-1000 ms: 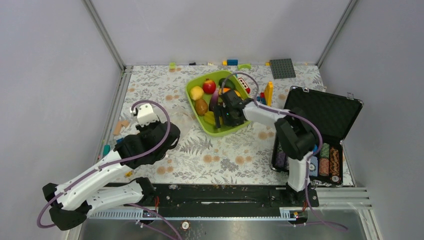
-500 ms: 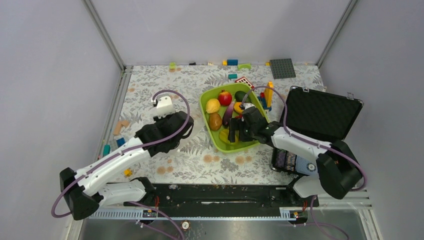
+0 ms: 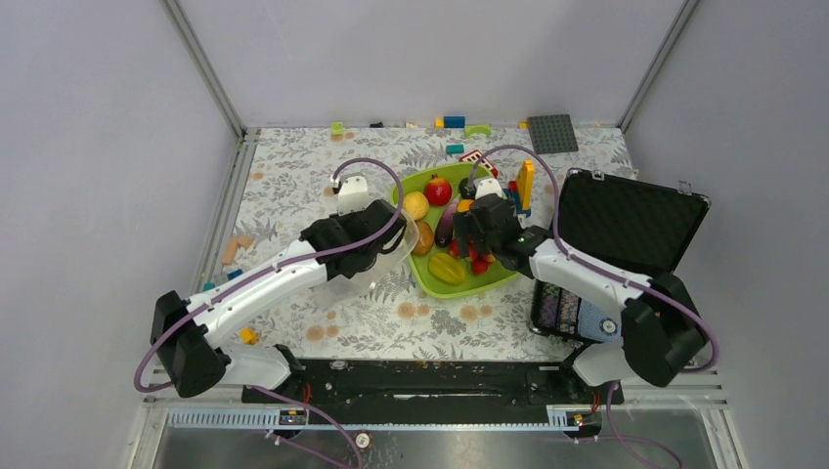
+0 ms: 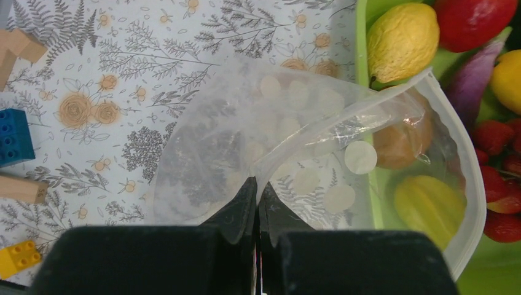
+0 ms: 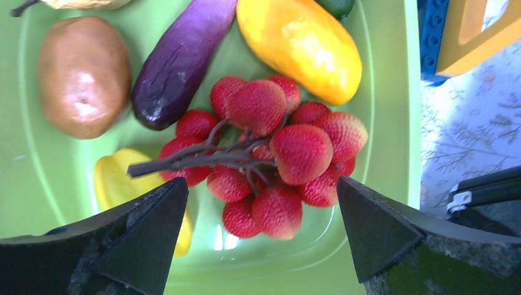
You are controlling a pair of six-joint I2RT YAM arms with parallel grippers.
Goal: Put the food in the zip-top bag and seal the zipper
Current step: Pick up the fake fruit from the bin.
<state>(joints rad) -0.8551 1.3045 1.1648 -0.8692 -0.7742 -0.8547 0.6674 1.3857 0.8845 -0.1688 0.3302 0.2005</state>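
The right gripper (image 5: 261,184) hangs wide open over a lime-green tray (image 5: 387,141), one finger low on each side of a red lychee bunch (image 5: 270,153) lying on its dark stem. A purple eggplant (image 5: 181,58) slants above-left of the lychees and touches them. A brown potato (image 5: 83,74) lies just beside the eggplant. A yellow-orange oblong fruit (image 5: 298,46) lies above the bunch. A yellow starfruit (image 5: 117,175) is half hidden by one finger. Beyond the tray rim lie a blue block (image 5: 436,37), a yellow block (image 5: 485,31) and the floral desk (image 5: 467,135).
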